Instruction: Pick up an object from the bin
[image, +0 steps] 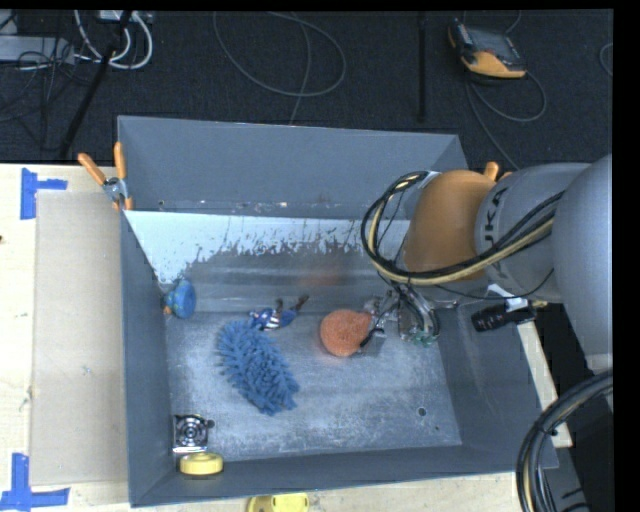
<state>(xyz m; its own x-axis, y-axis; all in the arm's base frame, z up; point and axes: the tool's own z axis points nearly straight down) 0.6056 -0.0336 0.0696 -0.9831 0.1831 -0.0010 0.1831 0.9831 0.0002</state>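
Camera view, orange ball (343, 333), blue brush (256, 366) nearby

The tool (384, 324) hides the orange ball's (340, 333) right edge

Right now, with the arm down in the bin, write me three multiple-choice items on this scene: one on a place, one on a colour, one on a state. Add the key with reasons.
1. Where is the gripper?
A) close beside the orange round thing, on its right in the view
B) over a yellow tape measure
C) at the far-left corner

2. What colour is the fuzzy brush-like thing left of the middle of the bin?
A) red
B) blue
C) green

3. How does that fuzzy thing lie?
A) lifted in the air
B) draped over the rim
C) flat on the bin's floor

Key: 1 A, the gripper is down next to the orange thing's right side. 2 B, its bristles are blue all over. 3 C, it rests on the floor, well apart from the gripper.
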